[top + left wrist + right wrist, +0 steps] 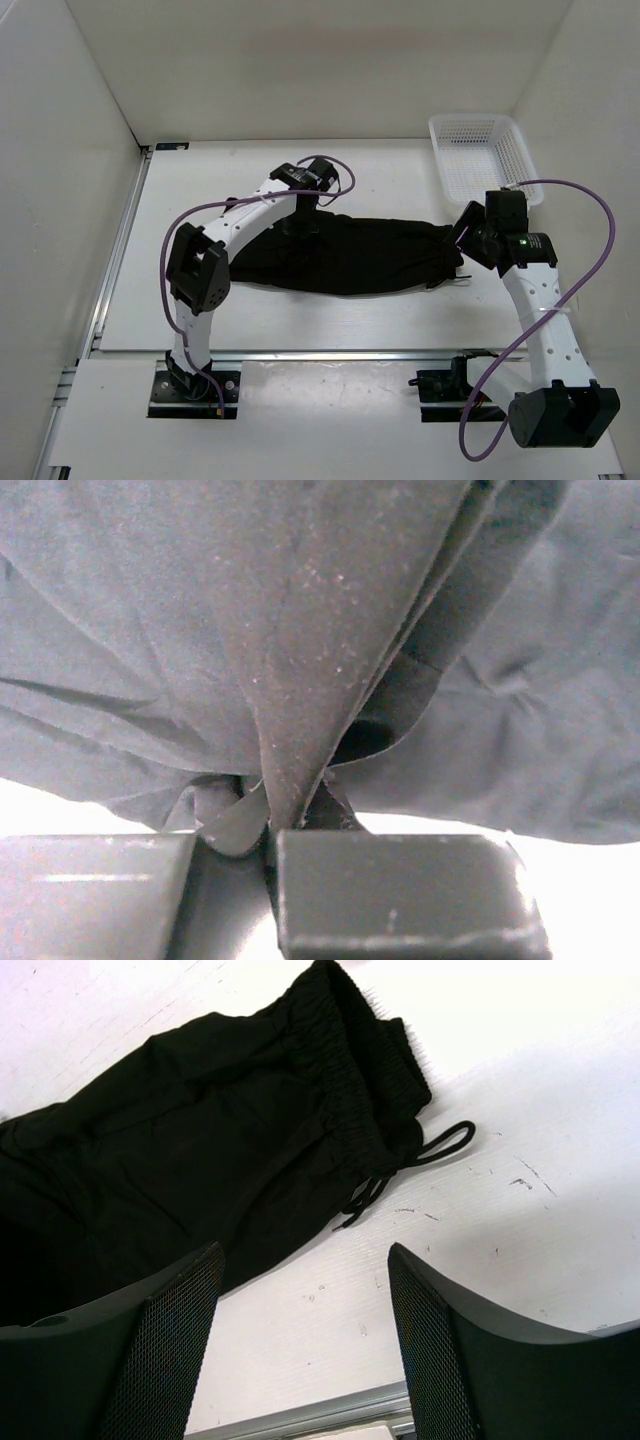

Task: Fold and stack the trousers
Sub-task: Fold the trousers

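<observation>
The left gripper (270, 840) is clamped on the trousers (150, 630): in the left wrist view a ridge of black cloth is drawn up and pinched between its two fingers (400, 890), which stand together with only the fabric between them. From above, this gripper (300, 222) sits at the far long edge of the garment, toward its left half.

The right gripper (305, 1255) has its jaws well apart and holds nothing. It hangs well above the table (400, 320) near the waistband, touching no cloth.

There is one pair of trousers (350, 255), lying in the middle of the table between the two arms. Its long axis runs left to right, with the elastic waist pointing right toward the right gripper (465, 228) and the legs reaching left. One thin black cord (440, 1150) trails from the waist onto the white surface.

One white mesh basket (480, 150) stands at the far right corner, apart from the trousers.
</observation>
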